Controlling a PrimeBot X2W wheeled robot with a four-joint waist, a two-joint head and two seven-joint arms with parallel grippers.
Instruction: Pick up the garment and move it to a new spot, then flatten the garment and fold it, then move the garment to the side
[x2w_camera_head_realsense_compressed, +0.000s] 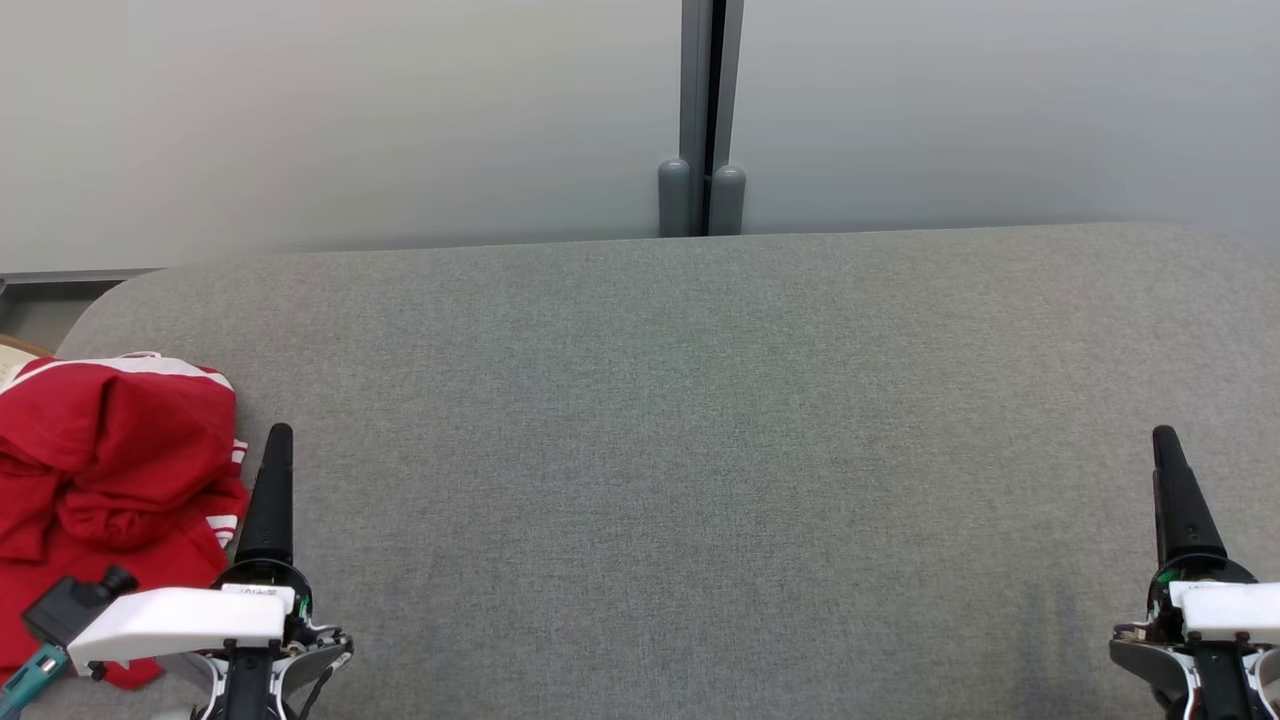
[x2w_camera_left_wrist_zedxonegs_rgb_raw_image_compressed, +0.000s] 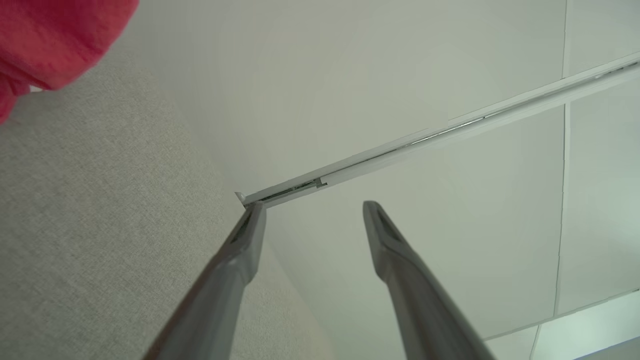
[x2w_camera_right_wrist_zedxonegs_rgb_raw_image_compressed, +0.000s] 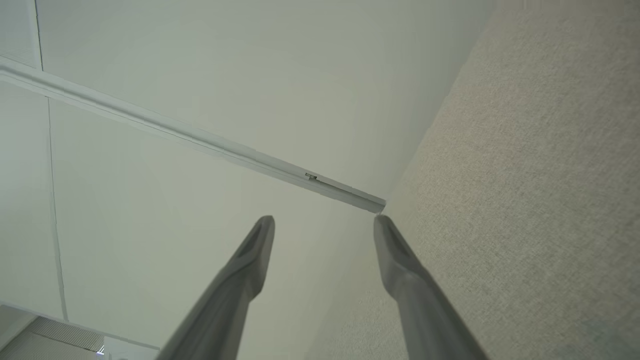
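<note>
Presently: red garment (x2w_camera_head_realsense_compressed: 110, 440) lying unhandled on grey fabric surface (x2w_camera_head_realsense_compressed: 700, 450).
Left gripper (x2w_camera_left_wrist_zedxonegs_rgb_raw_image_compressed: 314, 210) spread wide, holding nothing; right gripper (x2w_camera_right_wrist_zedxonegs_rgb_raw_image_compressed: 324, 222) equally wide, nothing held. Garment white-striped, crumpled in a heap at surface's left end, just beside left gripper, not flattened, not folded.

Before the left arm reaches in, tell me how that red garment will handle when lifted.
The red garment lies crumpled in soft folds, so it will likely sag and unfurl from one pinch. It looks thick, so probably a bit heavy. The grey cloth surface may drag on it if pushed.
</note>
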